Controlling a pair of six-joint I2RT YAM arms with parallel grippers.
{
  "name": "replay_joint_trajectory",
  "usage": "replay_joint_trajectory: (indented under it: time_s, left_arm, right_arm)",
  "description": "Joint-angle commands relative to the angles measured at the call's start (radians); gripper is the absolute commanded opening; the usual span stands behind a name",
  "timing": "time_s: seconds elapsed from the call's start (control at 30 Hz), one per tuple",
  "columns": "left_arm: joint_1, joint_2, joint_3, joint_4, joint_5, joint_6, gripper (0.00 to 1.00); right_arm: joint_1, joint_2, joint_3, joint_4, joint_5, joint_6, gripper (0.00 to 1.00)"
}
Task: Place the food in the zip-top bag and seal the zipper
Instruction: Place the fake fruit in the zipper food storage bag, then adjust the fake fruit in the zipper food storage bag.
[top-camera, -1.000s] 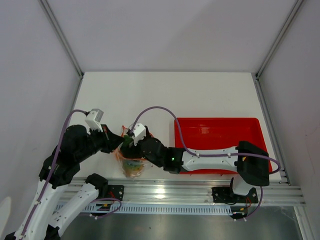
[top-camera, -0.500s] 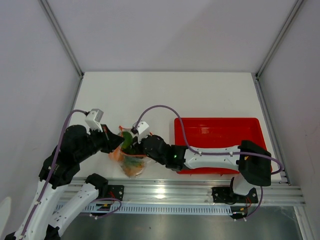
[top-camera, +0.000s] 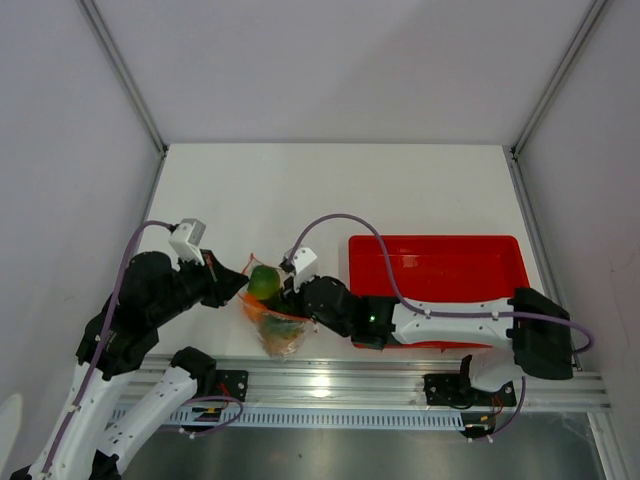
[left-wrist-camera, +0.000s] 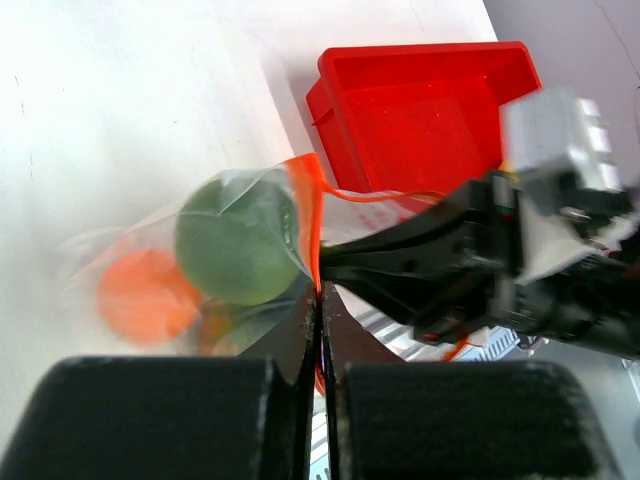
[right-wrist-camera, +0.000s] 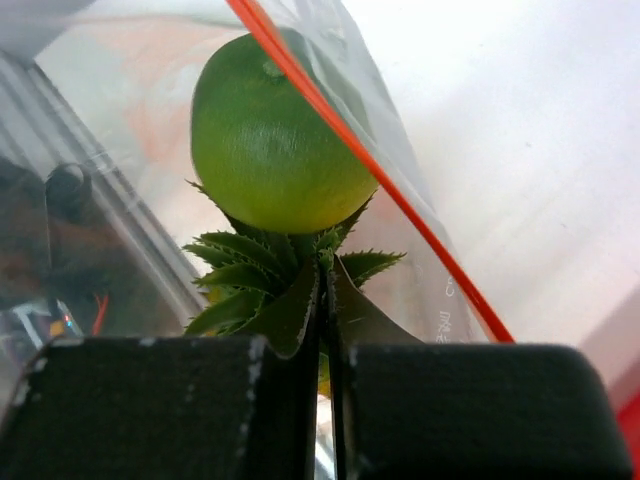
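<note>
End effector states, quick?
Left end effector: closed, pinching the zipper.
Right end effector: closed on the pineapple crown, inside the zip-top bag.

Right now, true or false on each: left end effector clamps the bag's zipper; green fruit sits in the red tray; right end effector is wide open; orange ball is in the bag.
1. The left end effector is shut on the zipper. True.
2. The green fruit sits in the red tray. False: it is inside the zip-top bag, apart from the tray.
3. The right end effector is wide open. False: its jaws are shut.
4. The orange ball is in the bag, beside the green fruit. True.
</note>
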Motion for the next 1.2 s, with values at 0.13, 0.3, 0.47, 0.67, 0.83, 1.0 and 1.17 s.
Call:
replay_joint_trajectory:
  time_s: [0.13, 0.3, 0.47, 0.67, 0.83, 1.0, 1.17]
  left_arm:
    - [-0.005, -0.017, -0.014, 0.033, 0.003, 0.022, 0.00]
    - [-0.005, -0.007, -0.040, 0.060, 0.021, 0.008, 0.01]
    - [-0.005, -0.008, -0.022, 0.059, 0.023, 0.004, 0.01]
    - [-0.005, -0.004, -0.015, 0.051, 0.021, 0.007, 0.01]
    - [-0.005, -0.011, -0.011, 0.060, 0.038, -0.005, 0.00]
    - [-0.005, -0.013, -0.003, 0.065, 0.040, -0.004, 0.00]
    - [-0.005, -0.017, -0.012, 0.060, 0.053, -0.005, 0.00]
  right_arm:
    - [0.026, -0.241, -0.080, -0.047, 0.058, 0.025, 0.00]
    - [0.032, -0.248, -0.131, 0.000, 0.030, 0.053, 0.00]
    - [0.031, -0.203, -0.088, -0.040, 0.022, 0.073, 0.00]
    - [-0.002, -0.051, 0.114, -0.335, 0.080, 0.157, 0.00]
    - [0.017, -0.011, 0.234, -0.501, 0.158, 0.191, 0.00]
    - [-0.001, -0.008, 0.305, -0.574, 0.160, 0.257, 0.00]
    - [-0.031, 0.015, 0.320, -0.655, 0.132, 0.301, 0.00]
